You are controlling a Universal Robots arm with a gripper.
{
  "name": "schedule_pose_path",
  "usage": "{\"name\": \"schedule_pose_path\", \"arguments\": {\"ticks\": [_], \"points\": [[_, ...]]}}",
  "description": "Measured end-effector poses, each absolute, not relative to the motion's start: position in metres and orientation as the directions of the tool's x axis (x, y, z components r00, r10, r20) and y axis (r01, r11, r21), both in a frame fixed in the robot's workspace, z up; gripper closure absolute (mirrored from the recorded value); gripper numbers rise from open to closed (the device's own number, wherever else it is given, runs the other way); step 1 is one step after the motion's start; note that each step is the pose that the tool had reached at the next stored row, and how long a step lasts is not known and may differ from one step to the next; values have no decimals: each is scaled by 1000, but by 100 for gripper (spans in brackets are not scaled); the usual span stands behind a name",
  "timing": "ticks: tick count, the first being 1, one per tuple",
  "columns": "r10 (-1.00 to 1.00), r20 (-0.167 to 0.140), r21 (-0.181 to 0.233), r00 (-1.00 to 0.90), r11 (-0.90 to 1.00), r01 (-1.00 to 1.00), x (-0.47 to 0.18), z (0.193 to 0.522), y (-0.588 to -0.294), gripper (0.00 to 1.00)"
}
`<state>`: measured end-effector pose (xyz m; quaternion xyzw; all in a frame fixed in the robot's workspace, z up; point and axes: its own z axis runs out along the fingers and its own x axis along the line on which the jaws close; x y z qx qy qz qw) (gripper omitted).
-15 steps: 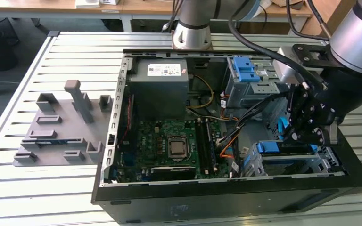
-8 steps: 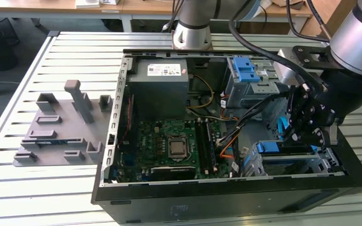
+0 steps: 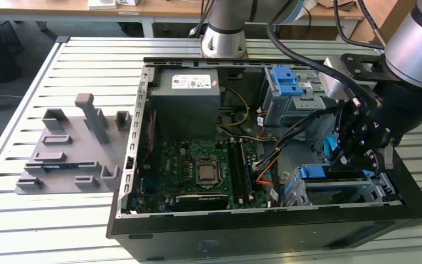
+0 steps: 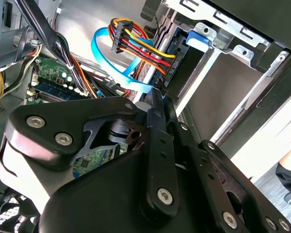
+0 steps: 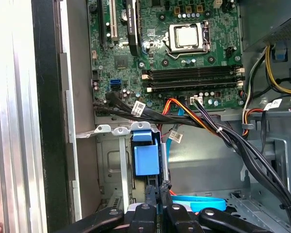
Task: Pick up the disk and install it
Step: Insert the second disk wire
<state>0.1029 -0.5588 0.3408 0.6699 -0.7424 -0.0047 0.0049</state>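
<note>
Gripper [image 5: 157, 196] with fingers nearly together on the disk [image 5: 146, 160] in its bay; cables [image 5: 203, 124] nearby risk snagging.

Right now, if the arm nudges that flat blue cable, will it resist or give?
Probably gives: the flat blue cable is a thin ribbon in a loose loop, so likely floppy and light. It looks tethered near the drive cage, so it may spring back.
</note>
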Motion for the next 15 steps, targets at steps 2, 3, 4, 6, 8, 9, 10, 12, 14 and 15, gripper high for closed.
{"name": "schedule_pose_path", "arguments": {"ticks": [2,3,4,6,8,9,10,12,14,15], "points": [[-995,1,14,-102,102,-995,103,341,-559,84],[-995,1,13,-102,102,-995,103,341,-559,84],[-995,1,14,-102,102,-995,103,342,-559,84],[-995,1,14,-102,102,-995,103,344,-559,84],[-995,1,14,-102,102,-995,103,346,-559,84],[-995,1,14,-102,102,-995,103,347,-559,84],[-995,1,15,-102,102,-995,103,348,-559,84],[-995,1,15,-102,102,-995,103,350,-559,84],[-995,1,16,-102,102,-995,103,353,-559,83],[-995,0,17,-102,102,-995,103,353,-559,83]]}}
